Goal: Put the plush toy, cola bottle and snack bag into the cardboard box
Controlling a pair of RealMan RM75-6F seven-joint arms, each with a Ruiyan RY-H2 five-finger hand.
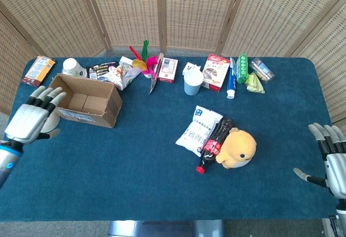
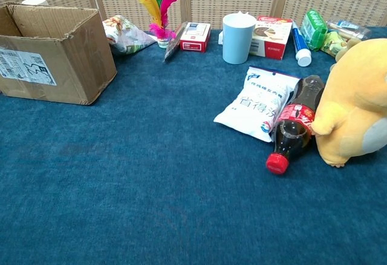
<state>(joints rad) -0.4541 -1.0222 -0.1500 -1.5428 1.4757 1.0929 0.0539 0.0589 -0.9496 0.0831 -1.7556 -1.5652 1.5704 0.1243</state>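
Observation:
An open cardboard box [image 1: 86, 100] [image 2: 48, 50] stands at the left of the blue table. Right of centre lie a white snack bag [image 1: 198, 130] [image 2: 256, 103], a cola bottle [image 1: 214, 144] [image 2: 294, 124] on its side with its red cap toward me, and a yellow plush toy [image 1: 238, 147] [image 2: 355, 105], all three side by side and touching. My left hand [image 1: 32, 116] hovers just left of the box, fingers apart, holding nothing. My right hand [image 1: 330, 158] is at the table's right edge, fingers spread and empty, well right of the plush toy. Neither hand shows in the chest view.
Along the back edge sit a snack packet [image 1: 38, 69], a paper cup [image 1: 71, 67], wrapped snacks [image 1: 116, 73], coloured feathers [image 2: 154, 2], a small red-and-white box [image 1: 168, 69], a light blue cup [image 1: 193, 81] [image 2: 238, 36], a red box [image 1: 216, 72], a tube [image 1: 231, 80] and green packets [image 1: 250, 74].

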